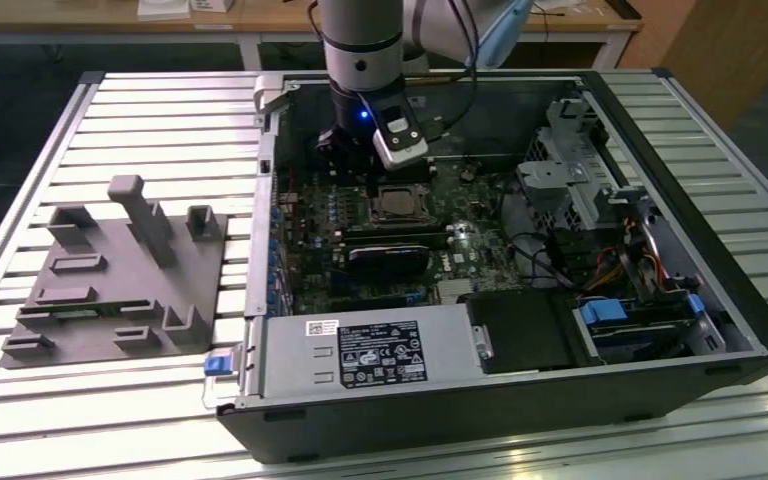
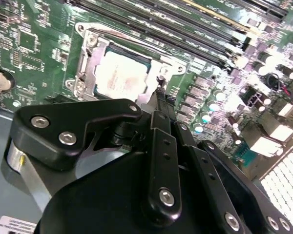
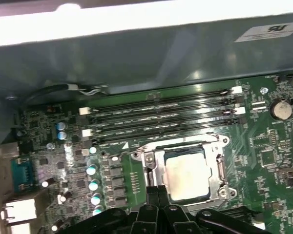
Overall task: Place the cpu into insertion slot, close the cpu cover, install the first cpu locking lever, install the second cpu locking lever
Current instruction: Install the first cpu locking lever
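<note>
Silver cpu cover (image 3: 219,168) partly behind end effector (image 3: 157,191)

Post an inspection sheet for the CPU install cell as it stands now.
Surface: slatted metal table carrying an open computer case.
Job's things: cpu sits in the insertion slot. The cpu cover is down over it, and the chip shows through the window. Whether the levers are latched cannot be told.
Clutter: grey fixture block on the table at the exterior view's left.
Grippers: hand low over the motherboard, at the socket's edge, holding nothing visible.
Cables: black cable along the arm; coloured wires inside the case.
Surroundings: wooden bench behind the table.
</note>
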`<state>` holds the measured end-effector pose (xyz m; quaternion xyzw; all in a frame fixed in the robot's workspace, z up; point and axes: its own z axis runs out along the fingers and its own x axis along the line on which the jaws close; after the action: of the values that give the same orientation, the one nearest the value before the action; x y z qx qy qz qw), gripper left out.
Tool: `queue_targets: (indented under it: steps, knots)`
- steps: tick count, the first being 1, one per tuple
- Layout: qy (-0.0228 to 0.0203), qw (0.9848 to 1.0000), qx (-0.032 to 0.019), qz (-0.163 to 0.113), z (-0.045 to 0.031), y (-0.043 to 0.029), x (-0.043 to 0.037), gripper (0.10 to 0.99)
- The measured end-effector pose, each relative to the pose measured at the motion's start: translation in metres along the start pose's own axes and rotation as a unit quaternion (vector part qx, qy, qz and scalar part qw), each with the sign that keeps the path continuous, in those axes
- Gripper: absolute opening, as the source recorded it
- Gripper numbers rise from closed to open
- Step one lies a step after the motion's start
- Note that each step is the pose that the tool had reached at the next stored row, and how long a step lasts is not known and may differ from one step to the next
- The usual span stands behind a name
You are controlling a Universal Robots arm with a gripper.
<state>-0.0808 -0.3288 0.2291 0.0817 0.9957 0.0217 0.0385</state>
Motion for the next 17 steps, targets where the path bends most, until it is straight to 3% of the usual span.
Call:
queue_targets:
  steps: [14,17]
  knots:
    - [-0.0002,1.0000,-0.0004,0.000,-0.0016,-0.0033,0.0200,0.106]
    - [0.0015,0.9999,-0.0108,0.001,-0.0018,-0.0037,0.0224,0.106]
